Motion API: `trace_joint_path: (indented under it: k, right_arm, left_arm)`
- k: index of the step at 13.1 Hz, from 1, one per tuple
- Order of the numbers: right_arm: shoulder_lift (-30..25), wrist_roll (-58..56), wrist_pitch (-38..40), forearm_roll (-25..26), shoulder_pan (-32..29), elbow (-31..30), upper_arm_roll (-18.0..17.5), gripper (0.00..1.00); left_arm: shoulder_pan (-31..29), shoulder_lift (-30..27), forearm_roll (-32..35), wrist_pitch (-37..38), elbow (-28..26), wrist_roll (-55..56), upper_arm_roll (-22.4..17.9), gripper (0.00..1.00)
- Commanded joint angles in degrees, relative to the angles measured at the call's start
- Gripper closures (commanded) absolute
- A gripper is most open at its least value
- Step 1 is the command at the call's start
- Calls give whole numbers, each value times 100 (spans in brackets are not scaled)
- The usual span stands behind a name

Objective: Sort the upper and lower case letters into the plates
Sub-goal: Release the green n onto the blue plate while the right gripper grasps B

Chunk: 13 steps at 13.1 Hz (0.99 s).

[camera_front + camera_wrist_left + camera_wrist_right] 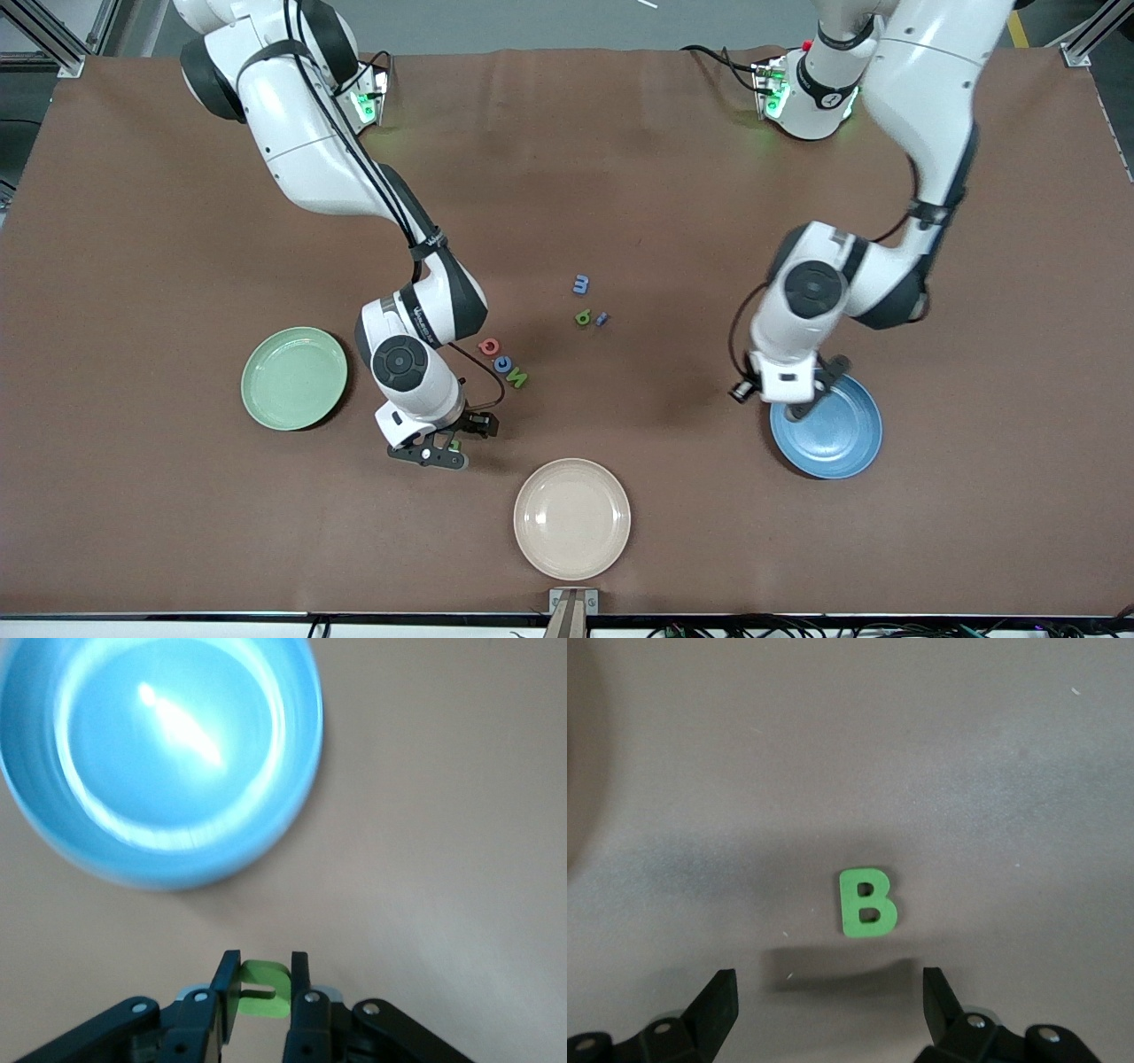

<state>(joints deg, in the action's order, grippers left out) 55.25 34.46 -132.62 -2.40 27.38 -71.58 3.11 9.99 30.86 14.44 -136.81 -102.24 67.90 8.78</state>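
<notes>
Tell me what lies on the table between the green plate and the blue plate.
In the front view, the right end effector hangs over a green B, open, between the green plate and blue plate. Letters Q, C, N lie slightly farther from the camera.

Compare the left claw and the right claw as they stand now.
The left claw is shut on a green letter piece; the right claw is open and holds nothing. The left claw is beside the blue plate; the right claw hangs over a green B on the table. Both have black fingers.

White arms, black joints, black cables
</notes>
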Motion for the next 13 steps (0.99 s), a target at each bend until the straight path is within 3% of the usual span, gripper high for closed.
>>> trace_joint_path:
  k: [1, 2, 3, 5, 9, 13]
  right_arm:
    - [223, 52, -45, 81, -22, 284, -3, 12]
    - [232, 43, -45, 81, -30, 285, -3, 14]
    - [232, 43, -45, 81, -31, 285, -3, 16]
    - [241, -18, -45, 81, -39, 285, -3, 20]
    - [241, -45, -36, 73, -22, 276, -3, 23]
    - [232, -18, -1, 73, 22, 241, -3, 24]
  left_arm:
    - [-654, 139, 85, 120, 186, -1493, 54, 99]
    - [-830, 261, 94, 111, 196, -1890, 62, 93]
    - [-945, 411, 94, 76, 274, -2120, 54, 72]
    - [-1008, 483, 94, 76, 301, -2167, 54, 0]
    - [-701, 298, 59, 346, 231, -1799, 247, 0]
    - [18, 210, 32, 550, 222, -255, 642, 0]
